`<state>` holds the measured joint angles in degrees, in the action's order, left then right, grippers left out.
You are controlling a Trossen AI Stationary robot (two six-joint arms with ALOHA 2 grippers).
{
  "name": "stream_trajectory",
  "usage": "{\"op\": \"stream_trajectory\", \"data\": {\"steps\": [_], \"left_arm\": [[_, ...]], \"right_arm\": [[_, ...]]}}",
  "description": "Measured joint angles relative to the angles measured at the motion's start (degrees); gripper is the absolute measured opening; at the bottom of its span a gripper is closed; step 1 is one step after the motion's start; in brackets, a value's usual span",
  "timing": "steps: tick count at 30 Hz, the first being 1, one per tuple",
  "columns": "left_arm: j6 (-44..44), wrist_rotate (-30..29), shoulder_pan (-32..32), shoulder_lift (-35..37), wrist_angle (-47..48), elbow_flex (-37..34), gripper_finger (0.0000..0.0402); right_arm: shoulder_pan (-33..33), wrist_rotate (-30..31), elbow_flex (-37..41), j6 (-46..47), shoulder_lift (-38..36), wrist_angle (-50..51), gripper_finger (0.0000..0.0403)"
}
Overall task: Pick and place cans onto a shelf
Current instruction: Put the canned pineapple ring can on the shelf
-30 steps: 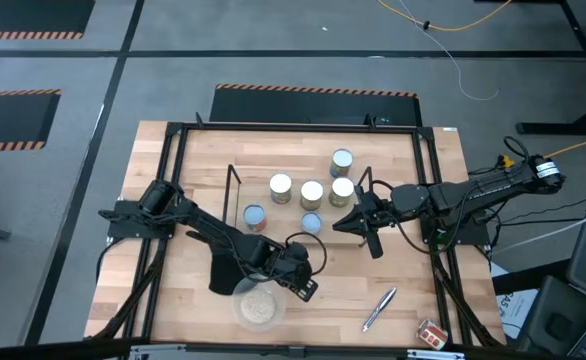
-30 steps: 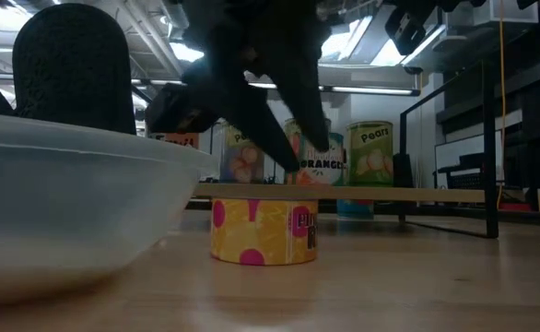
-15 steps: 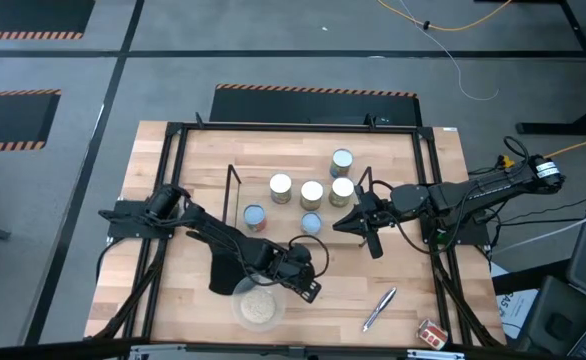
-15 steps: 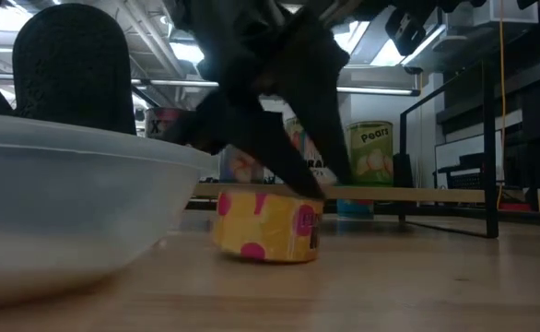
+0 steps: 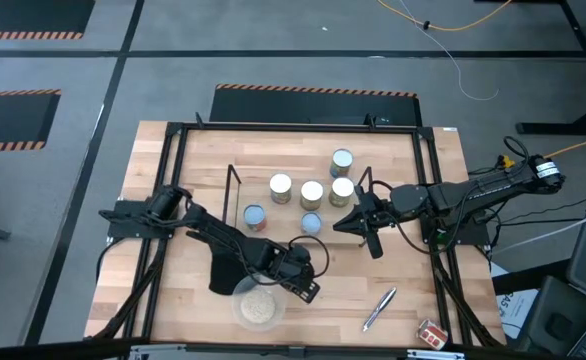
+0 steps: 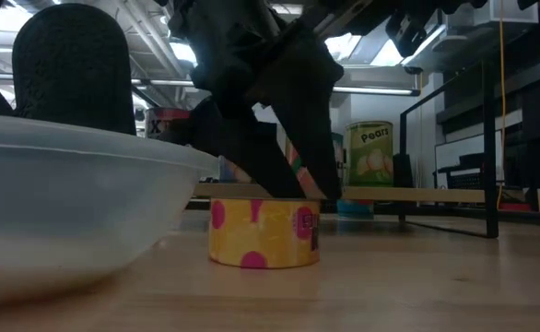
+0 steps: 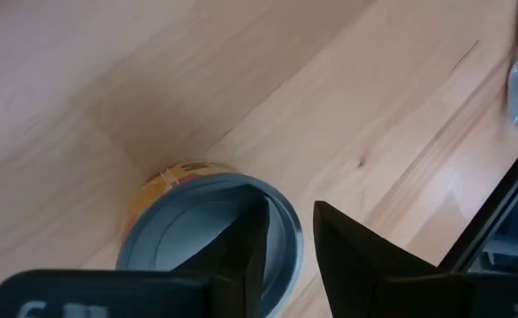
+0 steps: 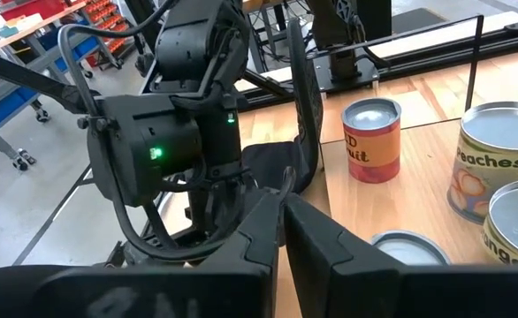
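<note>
Yellow with pink dots, a low can [image 6: 264, 233] stands upright on the wooden table [image 5: 203, 160], just beside the clear bowl [image 5: 257, 307] of pale grains near the front edge. The left gripper [image 5: 300, 277] is down on this can: in the left wrist view one dark finger lies across the can's grey-blue top [image 7: 210, 231] inside the rim and the other finger [image 7: 374, 261] sits outside the rim, so the jaws stand a narrow gap apart astride the can's wall; whether they actually pinch it I cannot tell. In the low view the dark fingers meet the can's top edge. Behind it, the shelf [image 5: 235, 190] of thin black wire and light boards holds or is flanked by other cans: a cream-topped row [image 5: 311, 193] of three, one silvery can [image 5: 341, 161] behind them, and two pale blue tops [image 5: 255, 217] nearer the front. A peaches can [image 8: 499, 172] and a red-labelled can [image 8: 370, 140] show in the right wrist view. The right gripper [image 5: 361, 222] hangs just beside the shelf's right end, its fingers [image 8: 330, 238] almost together with only a slit between them and nothing held. A silver pen [image 5: 378, 308] lies on the table toward the front right, well apart from the cans.
</note>
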<state>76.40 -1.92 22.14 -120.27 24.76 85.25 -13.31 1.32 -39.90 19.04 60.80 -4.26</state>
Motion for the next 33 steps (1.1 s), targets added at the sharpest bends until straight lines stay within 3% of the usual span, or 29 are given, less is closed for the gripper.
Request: {"op": "stream_trajectory", "data": {"steps": [13,23,33], "left_arm": [[-2.6,1.6,0.4,0.1,2.4,0.0,0.0006],[-8.1,2.7,0.5,0.6,2.7,0.0,0.0003],[-18.1,5.1,0.6,6.7,3.4,-0.1,0.0001]], "right_arm": [[0.0,0.0,0.0,0.0,0.0,0.0,0.0026],[0.0,0.0,0.0,0.0,0.0,-0.1,0.0026],[0.0,0.0,0.0,0.0,0.0,-0.1,0.0026]]}}
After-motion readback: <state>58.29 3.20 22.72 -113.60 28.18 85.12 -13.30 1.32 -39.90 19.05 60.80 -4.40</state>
